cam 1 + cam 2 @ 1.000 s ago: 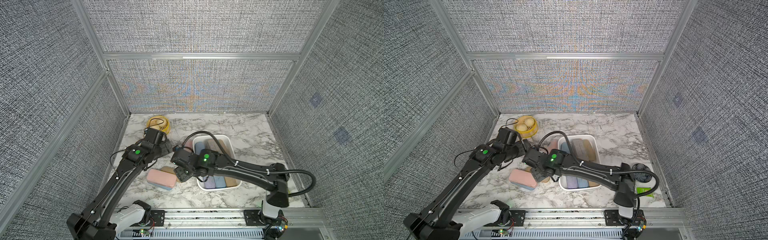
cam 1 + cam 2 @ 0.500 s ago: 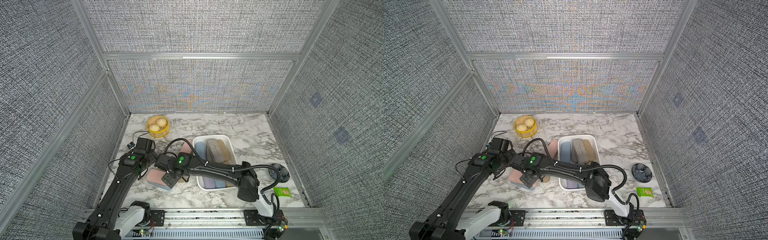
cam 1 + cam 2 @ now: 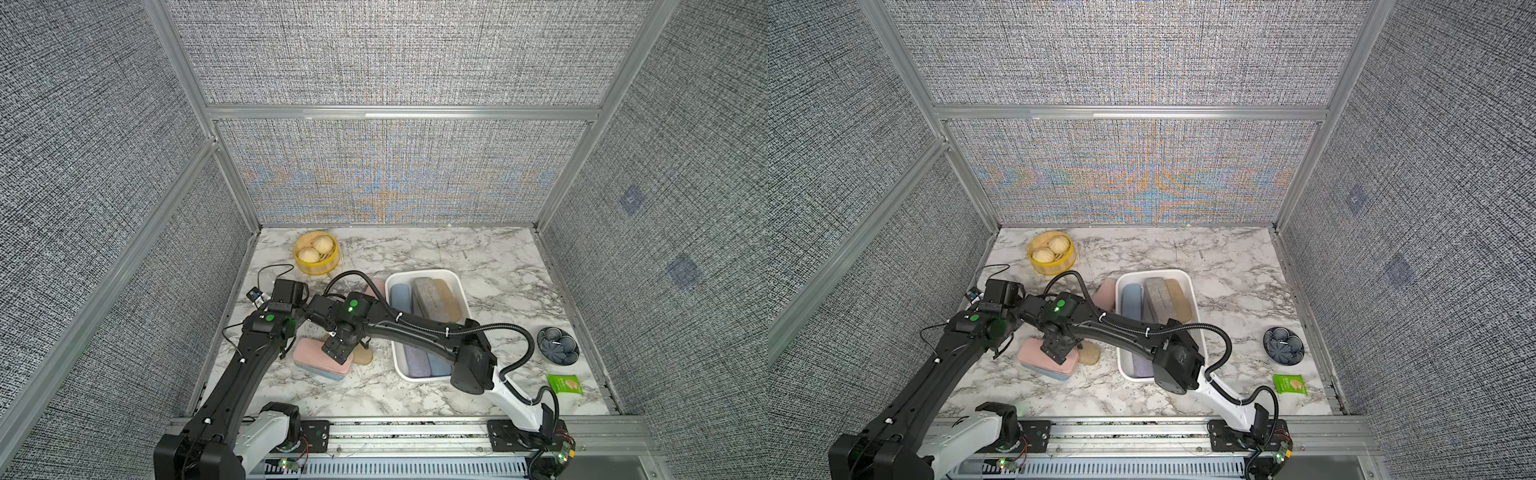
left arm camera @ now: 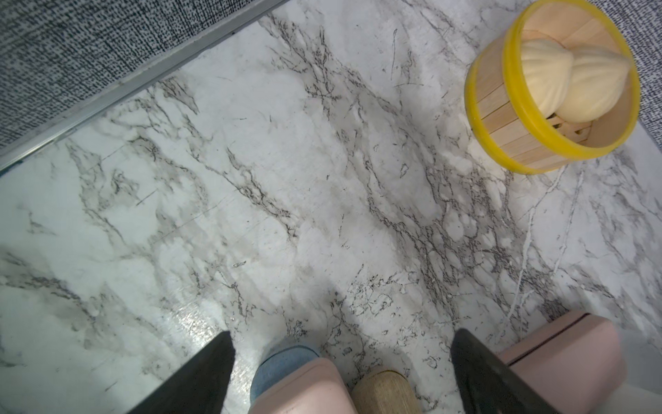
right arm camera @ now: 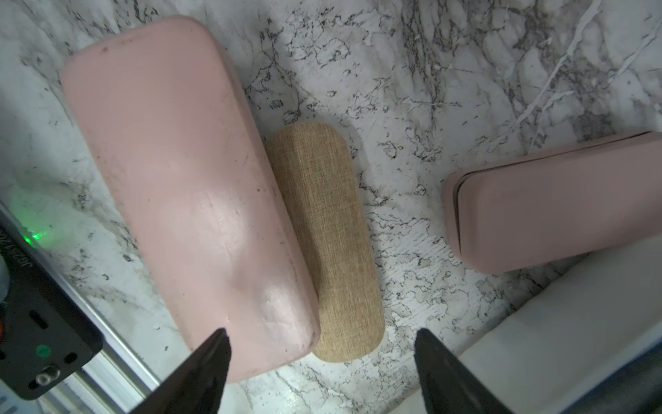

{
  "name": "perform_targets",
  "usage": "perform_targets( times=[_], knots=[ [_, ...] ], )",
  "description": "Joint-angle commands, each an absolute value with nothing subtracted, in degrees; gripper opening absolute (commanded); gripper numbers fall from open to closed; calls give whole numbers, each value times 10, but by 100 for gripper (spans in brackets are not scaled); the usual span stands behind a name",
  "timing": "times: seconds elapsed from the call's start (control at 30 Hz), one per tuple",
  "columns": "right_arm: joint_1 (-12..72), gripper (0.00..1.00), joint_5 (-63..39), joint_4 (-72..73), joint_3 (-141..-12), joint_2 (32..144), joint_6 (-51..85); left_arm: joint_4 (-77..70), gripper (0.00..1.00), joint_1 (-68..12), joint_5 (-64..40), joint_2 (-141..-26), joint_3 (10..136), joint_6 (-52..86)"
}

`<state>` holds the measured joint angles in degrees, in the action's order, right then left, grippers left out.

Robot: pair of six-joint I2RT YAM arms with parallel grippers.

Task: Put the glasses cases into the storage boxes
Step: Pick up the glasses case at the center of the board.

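The tan case (image 5: pixel 326 243) is the one I judge to be next. In both top views only one end of it shows, lower left of centre in the frame, a little left of the white bin (image 3: pixel 424 273) and not touching it. It lies flat on the marble tabletop (image 3: pixel 415 249). One long side touches, perhaps slightly tucks under, the pink case (image 5: pixel 186 200), which rests on a blue case (image 4: pixel 283 362). The pink case's long axis runs from upper left toward lower right of the top-view frame, and the wrist view shows the tan one lying alongside it the same way. A second pink case (image 5: pixel 559 211) stands on edge beside the bin's left wall, apart from this pair.

My right gripper (image 5: pixel 320 337) hangs above one end of the tan case, jaws spread and holding nothing. The line between my fingertips crosses the case's short width, which suits a pinch. One fingertip, though, sits over the pink case's corner rather than over bare marble. I reckon I must shift toward the bin before descending, or I land on pink.

My left gripper (image 4: pixel 342 335) is likewise spread and empty over the same cluster. The right one is squared to the tan case, and the bin lies on its side.
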<state>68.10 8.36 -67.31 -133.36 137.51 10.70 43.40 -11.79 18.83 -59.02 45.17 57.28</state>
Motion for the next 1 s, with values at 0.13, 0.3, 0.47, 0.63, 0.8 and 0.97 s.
perform_targets(
  times=[0.13, 0.3, 0.47, 0.63, 0.8, 0.97],
  knots=[
    [650, 81, 110, -597, -1305, 1383, 180, 501, 97, -119, 4, -587, 432, 555],
    [652, 80, 103, -537, -1200, 1301, 193, 517, 100, -69, 50, -602, 453, 537],
    [649, 80, 99, -480, -1129, 1252, 196, 508, 100, -2, 39, -613, 462, 531],
    [650, 79, 93, -555, -1228, 1335, 181, 493, 95, 8, -13, -601, 468, 503],
    [648, 78, 93, -579, -1273, 1392, 166, 509, 93, 8, -30, -559, 469, 472],
    [662, 77, 75, -577, -1260, 1389, 155, 500, 93, 8, -51, -524, 443, 465]
  ],
)
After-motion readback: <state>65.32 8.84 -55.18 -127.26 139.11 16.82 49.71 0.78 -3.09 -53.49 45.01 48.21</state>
